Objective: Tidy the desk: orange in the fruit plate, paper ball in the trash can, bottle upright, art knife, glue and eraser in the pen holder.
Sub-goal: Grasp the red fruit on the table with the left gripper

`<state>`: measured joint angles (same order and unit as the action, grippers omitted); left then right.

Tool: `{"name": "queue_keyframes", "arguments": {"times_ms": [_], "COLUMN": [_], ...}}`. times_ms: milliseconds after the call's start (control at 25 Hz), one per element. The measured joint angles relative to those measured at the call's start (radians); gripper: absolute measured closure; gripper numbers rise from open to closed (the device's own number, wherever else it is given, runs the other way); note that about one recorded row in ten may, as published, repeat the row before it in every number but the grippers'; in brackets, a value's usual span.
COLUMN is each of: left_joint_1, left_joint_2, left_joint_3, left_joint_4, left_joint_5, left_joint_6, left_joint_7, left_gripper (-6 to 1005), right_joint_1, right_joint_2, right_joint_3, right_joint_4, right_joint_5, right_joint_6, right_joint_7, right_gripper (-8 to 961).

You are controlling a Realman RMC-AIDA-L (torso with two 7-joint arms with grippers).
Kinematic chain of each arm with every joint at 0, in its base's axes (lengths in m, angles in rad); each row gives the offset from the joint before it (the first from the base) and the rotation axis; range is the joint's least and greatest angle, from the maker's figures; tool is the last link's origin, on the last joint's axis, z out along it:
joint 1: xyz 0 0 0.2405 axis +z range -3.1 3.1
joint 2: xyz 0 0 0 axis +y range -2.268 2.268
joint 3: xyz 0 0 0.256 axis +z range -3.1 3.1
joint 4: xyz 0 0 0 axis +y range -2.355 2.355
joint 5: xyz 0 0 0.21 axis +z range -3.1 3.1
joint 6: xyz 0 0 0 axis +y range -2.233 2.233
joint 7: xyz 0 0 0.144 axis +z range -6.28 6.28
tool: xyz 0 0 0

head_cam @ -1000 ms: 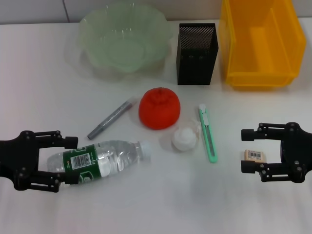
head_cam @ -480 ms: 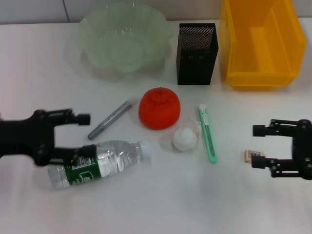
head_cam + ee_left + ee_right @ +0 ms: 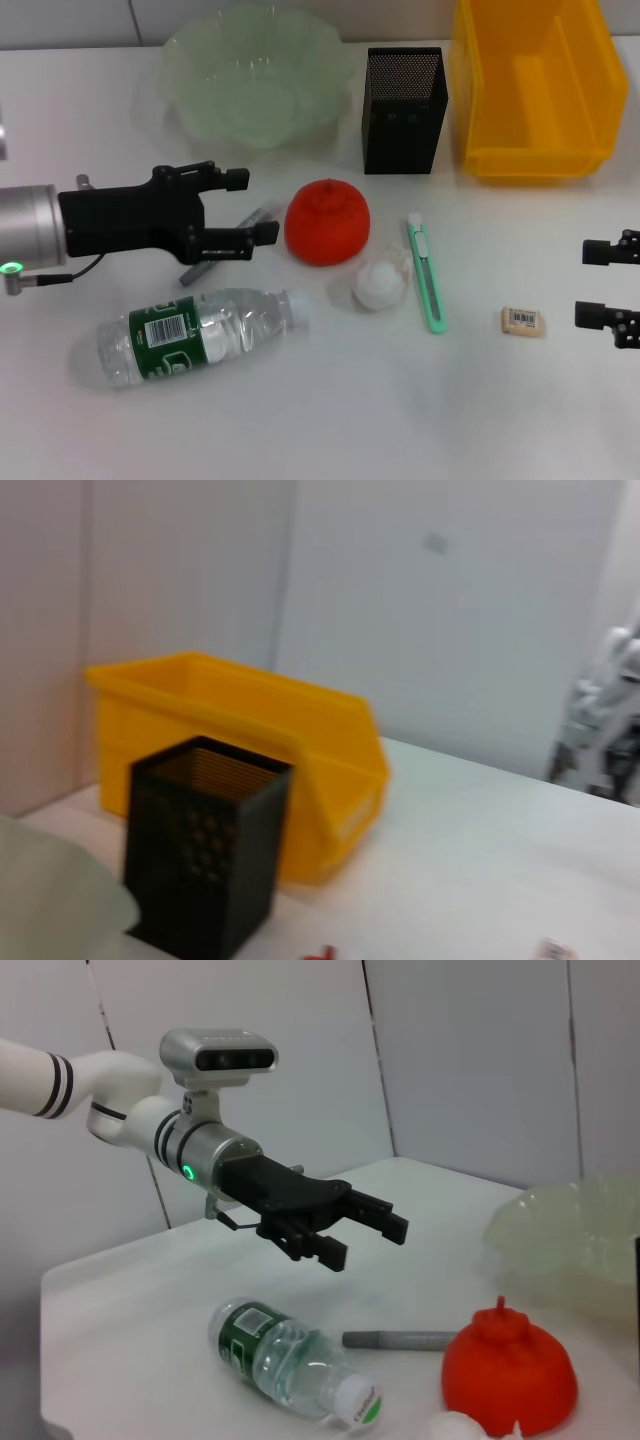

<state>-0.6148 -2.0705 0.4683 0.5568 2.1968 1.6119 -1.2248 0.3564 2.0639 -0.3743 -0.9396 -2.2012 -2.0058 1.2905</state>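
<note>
The left gripper (image 3: 250, 205), fingers spread and holding nothing, hung above the white surface (image 3: 320, 410) beside the red-orange orange (image 3: 327, 222) and over the grey glue stick (image 3: 228, 243). The clear plastic bottle (image 3: 195, 333) lay on its side nearby. The right gripper (image 3: 592, 283) sat at the surface's right edge, fingers spread, near the small eraser (image 3: 523, 321). The white paper ball (image 3: 379, 284) lay touching the green art knife (image 3: 426, 274). The pale green fruit plate (image 3: 250, 85), black mesh pen holder (image 3: 404, 97) and yellow bin (image 3: 535, 85) stood behind.
</note>
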Motion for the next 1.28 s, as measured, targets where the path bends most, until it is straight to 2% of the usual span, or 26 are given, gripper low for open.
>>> {"name": "queue_keyframes", "arguments": {"times_ms": [360, 680, 1000, 1280], "left_joint_1": [-0.033, -0.106, -0.147, -0.168], "left_joint_2": [-0.002, -0.007, -0.009, -0.010], "left_joint_3": [0.002, 0.000, -0.006, -0.002], "left_joint_4": [-0.148, -0.325, -0.456, -0.493], "left_joint_5": [-0.064, -0.071, -0.149, -0.185], "left_joint_6": [-0.200, -0.391, -0.490, -0.562], "left_joint_7": [0.107, 0.240, 0.382, 0.409], "left_gripper": [218, 234, 251, 265], "right_joint_1": [0.009, 0.025, 0.029, 0.036], "right_joint_2": [0.000, -0.001, 0.001, 0.010], "right_joint_3": [0.007, 0.000, -0.002, -0.002], "right_joint_4": [-0.012, -0.010, -0.008, -0.007], "right_joint_5": [-0.006, -0.006, -0.006, -0.006], "right_joint_6": [0.001, 0.006, 0.020, 0.022], "right_joint_7": [0.014, 0.029, 0.029, 0.029], "right_gripper": [212, 212, 211, 211]}}
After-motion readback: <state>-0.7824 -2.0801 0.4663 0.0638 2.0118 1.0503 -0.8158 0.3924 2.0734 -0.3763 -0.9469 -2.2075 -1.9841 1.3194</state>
